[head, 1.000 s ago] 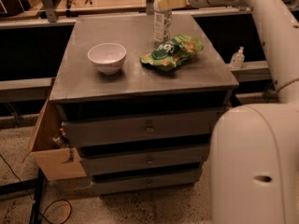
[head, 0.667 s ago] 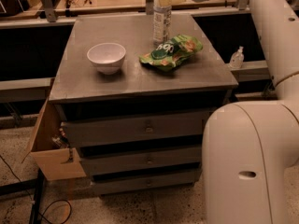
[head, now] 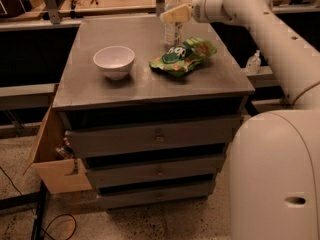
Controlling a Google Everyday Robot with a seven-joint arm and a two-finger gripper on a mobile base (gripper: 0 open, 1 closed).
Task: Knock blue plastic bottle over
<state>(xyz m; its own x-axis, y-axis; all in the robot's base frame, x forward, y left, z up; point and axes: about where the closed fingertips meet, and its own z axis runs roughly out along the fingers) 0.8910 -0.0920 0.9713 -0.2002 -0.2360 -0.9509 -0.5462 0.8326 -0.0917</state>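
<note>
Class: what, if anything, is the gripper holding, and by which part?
Cannot be told: the gripper sits at the upright blue plastic bottle's upper part.

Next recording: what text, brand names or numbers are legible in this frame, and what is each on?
Nothing can be read here.
blue plastic bottle label: pale print, too blurred to read.
green snack bag: a logo patch, unreadable.
gripper, level with the bottle's upper part: no markings visible.
</note>
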